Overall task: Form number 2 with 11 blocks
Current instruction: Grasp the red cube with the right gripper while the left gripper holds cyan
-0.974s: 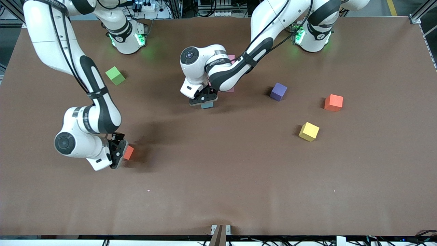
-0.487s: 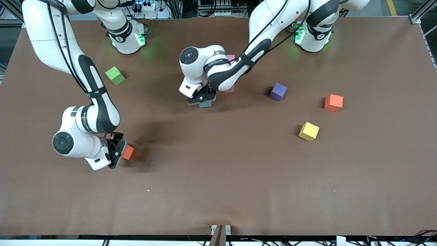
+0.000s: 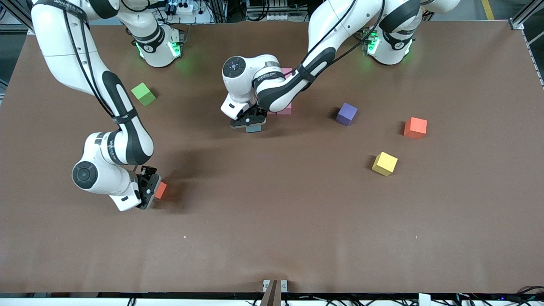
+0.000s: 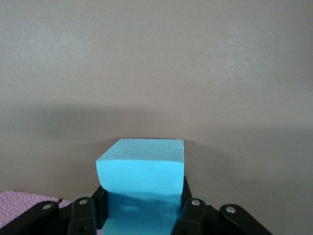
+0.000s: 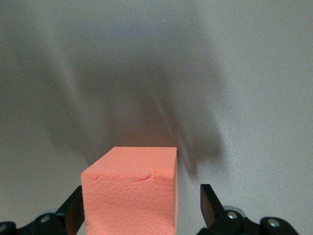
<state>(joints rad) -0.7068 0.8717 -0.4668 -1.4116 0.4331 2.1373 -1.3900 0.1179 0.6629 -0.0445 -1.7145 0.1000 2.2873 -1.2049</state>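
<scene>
where cubes [image 3: 384, 163] lie (brown tabletop [image 3: 297, 212])

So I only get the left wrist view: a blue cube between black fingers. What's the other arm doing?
Observer: The right gripper stands open around a reddish cube on the table, toward the right arm's end.
Operator: Any loose cubes?
Observer: Several, among them a purple cube, a yellow cube and a lime-green cube.
Operator: Where's my cube?
Observer: The left gripper holds the blue cube mid-table, beside a pink cube.
</scene>
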